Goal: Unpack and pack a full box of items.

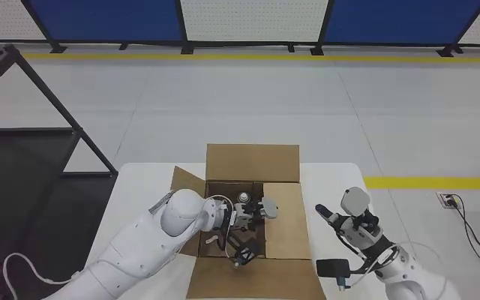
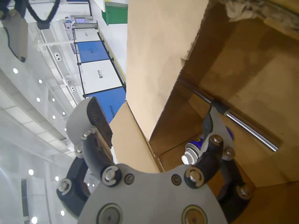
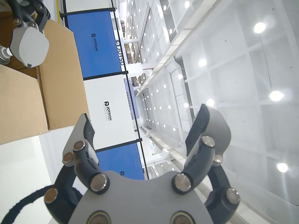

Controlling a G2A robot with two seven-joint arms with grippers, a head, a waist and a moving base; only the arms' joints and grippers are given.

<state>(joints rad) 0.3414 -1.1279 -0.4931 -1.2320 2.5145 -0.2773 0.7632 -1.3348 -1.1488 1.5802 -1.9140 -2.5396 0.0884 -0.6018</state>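
**A:** State of the left gripper [image 2: 151,108]?

**B:** Released. Spread wide, grasping nothing. At the rim of the open box [image 1: 253,161], arm coming in over the box's left side.

**A:** Anything between the fingers [image 2: 99,120]?

**B:** Edge of 1 cardboard flap [image 2: 151,47], with a gap on either side of it. 1 finger outside that flap, the other inside the box, just beside the can [image 2: 195,146].

**A:** Touching the can?

**B:** Cannot tell. Partly hidden behind that inner finger.

**A:** More on the can, then.

**B:** Spray can, blue and yellow body, white nozzle. Near the far end of the box, seemingly upright from the top view.

**A:** Anything else in there?

**B:** 1 shiny metal rod [image 2: 251,129] with a dark collar, lying along the cardboard, near the can. Other dark shapes at the near end, too jumbled to name.

**A:** And the box itself?

**B:** Brown cardboard, on the white table [image 1: 150,187], 4 flaps open.

**A:** State of the right gripper [image 3: 145,115]?

**B:** Released as well. Fingers well apart, nothing held. Above the table to the right of the box, apart from it, tilted upward.
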